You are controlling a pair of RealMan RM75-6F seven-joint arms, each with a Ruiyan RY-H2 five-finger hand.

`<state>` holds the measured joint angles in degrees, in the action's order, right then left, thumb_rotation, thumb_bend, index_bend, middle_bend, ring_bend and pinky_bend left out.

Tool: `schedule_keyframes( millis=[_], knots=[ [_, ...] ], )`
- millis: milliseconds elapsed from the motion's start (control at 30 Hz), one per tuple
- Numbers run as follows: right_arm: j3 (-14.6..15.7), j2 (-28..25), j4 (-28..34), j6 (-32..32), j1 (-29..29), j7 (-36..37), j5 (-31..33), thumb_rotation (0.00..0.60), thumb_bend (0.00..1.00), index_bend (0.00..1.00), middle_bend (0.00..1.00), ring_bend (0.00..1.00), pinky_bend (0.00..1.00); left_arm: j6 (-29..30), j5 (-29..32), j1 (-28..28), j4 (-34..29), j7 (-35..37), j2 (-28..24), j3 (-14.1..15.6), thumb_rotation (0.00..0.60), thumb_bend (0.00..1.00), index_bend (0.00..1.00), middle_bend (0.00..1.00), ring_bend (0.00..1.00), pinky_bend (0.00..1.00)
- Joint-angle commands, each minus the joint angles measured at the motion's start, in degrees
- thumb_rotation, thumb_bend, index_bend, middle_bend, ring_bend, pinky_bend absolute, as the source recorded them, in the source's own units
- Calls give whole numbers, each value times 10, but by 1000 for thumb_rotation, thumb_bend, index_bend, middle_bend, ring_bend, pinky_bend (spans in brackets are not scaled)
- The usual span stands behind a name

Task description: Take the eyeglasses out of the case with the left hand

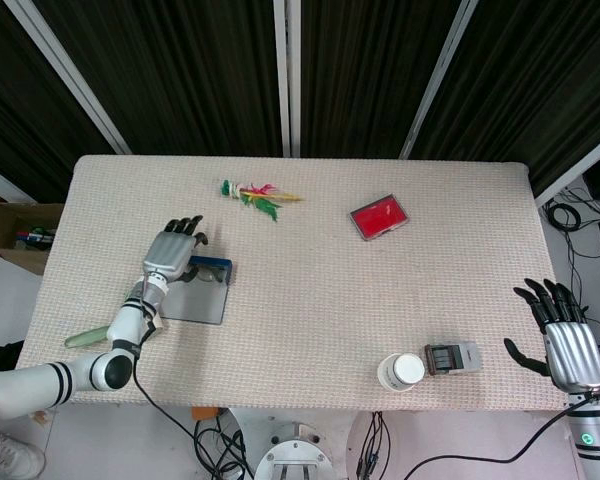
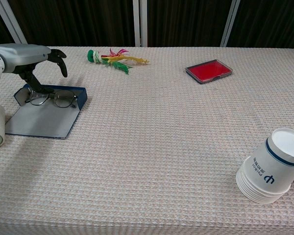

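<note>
The open blue glasses case (image 1: 193, 300) (image 2: 41, 121) lies near the table's left edge. The dark-rimmed eyeglasses (image 1: 211, 271) (image 2: 54, 98) rest in its far half, lenses facing up. My left hand (image 1: 170, 250) (image 2: 32, 56) hangs over the left end of the glasses with its fingers spread and pointing away. One dark finger (image 2: 35, 84) reaches down to the left lens rim; I see no grip on the frame. My right hand (image 1: 565, 335) is open, off the table's right front corner and far from the case.
A coloured feather toy (image 1: 258, 195) (image 2: 112, 58) lies beyond the case. A red flat box (image 1: 380, 216) (image 2: 208, 71) sits at the back right. A stack of paper cups (image 1: 401, 372) (image 2: 272, 169) and a small grey device (image 1: 452, 357) lie at the front right.
</note>
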<state>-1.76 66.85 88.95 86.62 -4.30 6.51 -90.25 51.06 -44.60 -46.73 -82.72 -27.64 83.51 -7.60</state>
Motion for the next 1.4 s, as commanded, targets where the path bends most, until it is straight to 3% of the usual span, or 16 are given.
schedule_keyframes(
  millis=[33, 233, 1067, 1233, 1400],
  knots=[
    [0, 1, -2, -1, 0, 2, 1, 600, 178, 181, 121, 0, 65, -5, 8, -3, 2, -4, 2, 0, 600, 368, 322, 20, 20, 84],
    [1, 0, -5, -1, 1, 4, 0, 600, 177, 181, 121, 0, 65, -7, 21, -9, 4, -9, 4, 0, 600, 414, 356, 20, 20, 84],
    [-2, 6, -16, -2, 2, 17, 7, 600, 176, 181, 121, 0, 65, -14, 57, -21, 39, -20, 23, 2, 600, 417, 480, 76, 20, 85],
    [-3, 6, -17, 0, 3, 18, 8, 600, 176, 181, 121, 0, 65, 14, 25, -10, 43, 12, 35, -10, 600, 416, 519, 93, 20, 85],
    [-4, 6, -19, -1, 4, 21, 10, 600, 176, 181, 121, 0, 65, 58, -45, 6, 60, 74, 64, -27, 600, 414, 544, 105, 21, 86]
  ],
)
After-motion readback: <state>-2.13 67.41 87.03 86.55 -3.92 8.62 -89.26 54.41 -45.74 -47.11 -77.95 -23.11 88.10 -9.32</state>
